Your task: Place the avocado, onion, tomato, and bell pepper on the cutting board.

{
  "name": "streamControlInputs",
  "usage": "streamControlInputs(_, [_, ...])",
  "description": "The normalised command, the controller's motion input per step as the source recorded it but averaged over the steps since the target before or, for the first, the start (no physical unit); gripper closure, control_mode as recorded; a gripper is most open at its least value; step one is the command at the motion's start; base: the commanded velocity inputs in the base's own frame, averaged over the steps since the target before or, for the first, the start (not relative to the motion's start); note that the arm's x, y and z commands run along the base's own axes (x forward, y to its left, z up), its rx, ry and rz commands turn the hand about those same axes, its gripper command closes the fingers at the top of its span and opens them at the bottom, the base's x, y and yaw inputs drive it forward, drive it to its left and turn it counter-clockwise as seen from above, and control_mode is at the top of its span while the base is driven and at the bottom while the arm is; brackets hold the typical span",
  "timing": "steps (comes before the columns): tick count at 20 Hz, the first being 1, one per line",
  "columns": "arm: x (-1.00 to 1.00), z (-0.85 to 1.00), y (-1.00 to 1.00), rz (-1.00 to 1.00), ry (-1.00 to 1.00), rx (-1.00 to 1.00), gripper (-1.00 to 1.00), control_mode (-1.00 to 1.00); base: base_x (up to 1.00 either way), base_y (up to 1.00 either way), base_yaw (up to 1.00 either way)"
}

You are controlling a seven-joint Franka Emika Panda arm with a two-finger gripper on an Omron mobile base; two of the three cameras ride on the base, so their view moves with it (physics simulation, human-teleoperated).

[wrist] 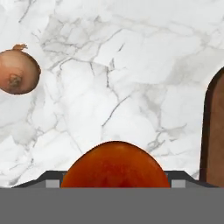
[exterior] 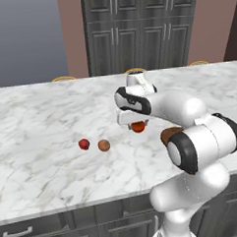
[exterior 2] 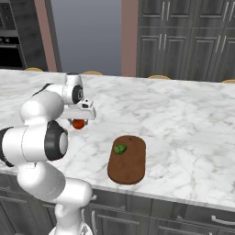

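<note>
Right base view alone shows avocado (exterior 2: 120, 149) on cutting board (exterior 2: 127, 159); gripper (exterior 2: 79, 123) clasps orange-red ball (exterior 2: 78, 124).

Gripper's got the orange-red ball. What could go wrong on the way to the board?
The orange-red ball is round and sits low between the gripper jaws, so it might slip. The avocado already lies on the cutting board; a release close by may knock it, and either ball could roll off.

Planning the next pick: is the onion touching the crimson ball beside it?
Apart. The left base view shows a strip of bare marble between the onion and the crimson ball.
</note>
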Motion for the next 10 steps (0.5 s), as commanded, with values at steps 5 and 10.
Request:
streamControlInputs(5, [-0.04, 0.29, -0.83, 0.0, -0.02, -0.07, 1.0, -1.0, 0.0, 0.0, 0.0])
streamControlInputs(10, [0.0, 0.15, -0.93, -0.01, 0.0, -0.02, 1.0, -1.0, 0.0, 0.0, 0.0])
